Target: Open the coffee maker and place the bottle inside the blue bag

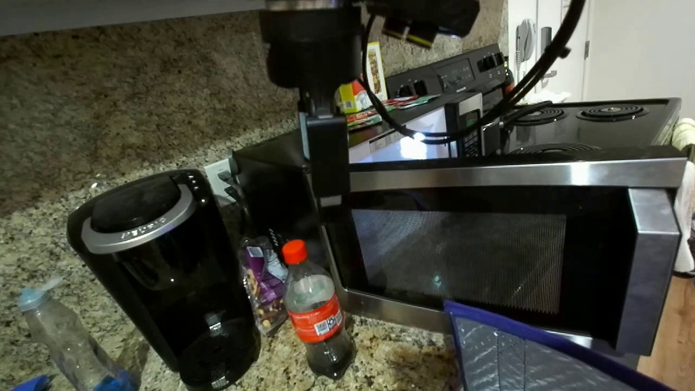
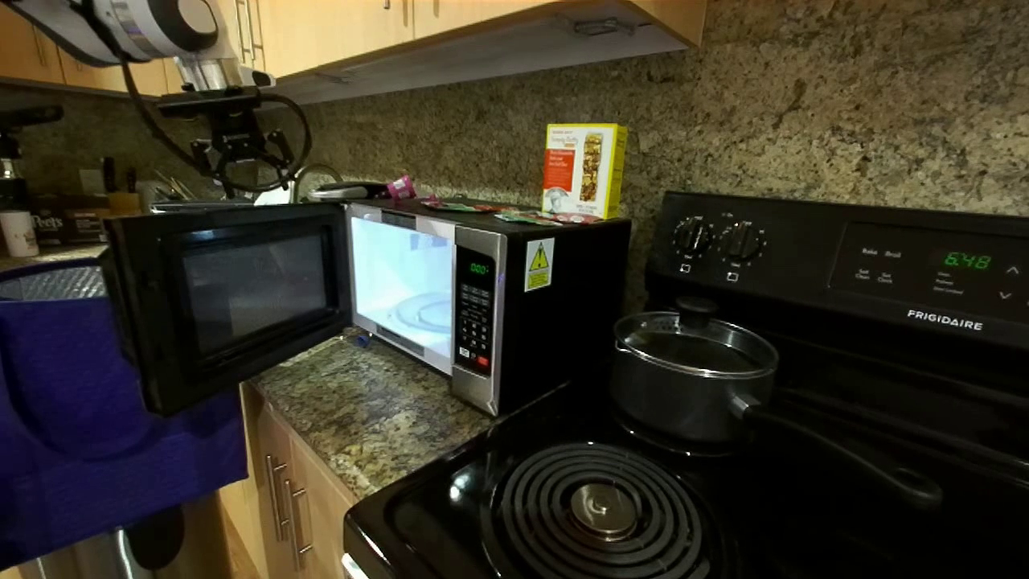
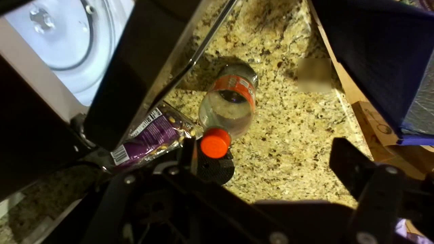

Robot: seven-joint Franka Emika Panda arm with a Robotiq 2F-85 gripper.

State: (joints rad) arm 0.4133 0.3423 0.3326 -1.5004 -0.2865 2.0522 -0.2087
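On the speckled counter (image 1: 391,347) stands the microwave (image 2: 498,314), its door (image 2: 233,289) swung wide, and in an exterior view that door partly hides the blue bag (image 2: 80,474), open at the top. Next in size, the coffee maker (image 1: 163,271) stands with its ringed lid (image 1: 136,206) down, and the gripper (image 3: 262,145) hangs over the counter, its fingers (image 3: 346,161) spread well apart. The bottle (image 1: 317,315), capped in red, stands upright on the counter near the coffee maker, just beside a purple-labelled pouch of nuts (image 1: 264,288).
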